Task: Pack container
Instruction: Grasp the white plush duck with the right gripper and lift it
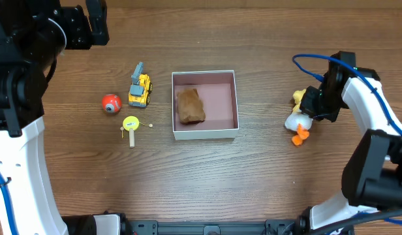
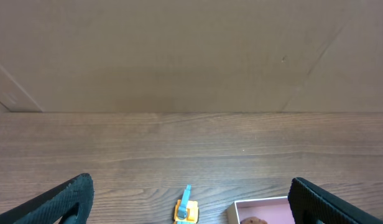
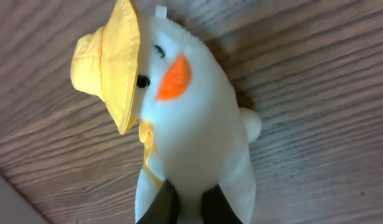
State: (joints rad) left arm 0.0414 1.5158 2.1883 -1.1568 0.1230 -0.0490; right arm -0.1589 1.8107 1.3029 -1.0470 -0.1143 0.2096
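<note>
The container (image 1: 205,134) is a shallow white-walled box with a pink inside at the table's middle; a brown toy (image 1: 190,105) lies in its left half. Its corner shows in the left wrist view (image 2: 260,204). My right gripper (image 1: 310,112) is shut on a white plush duck (image 1: 297,120) with a yellow hat and orange feet, at the right of the table. In the right wrist view the fingers (image 3: 189,205) pinch the duck's body (image 3: 191,124). My left gripper (image 2: 191,202) is open and empty, high at the far left, well away from a yellow toy excavator (image 2: 186,210).
Left of the container lie the yellow excavator (image 1: 139,88), a red ball (image 1: 111,103) and a yellow-green rattle on a stick (image 1: 131,125). A beige wall rises behind the table in the left wrist view.
</note>
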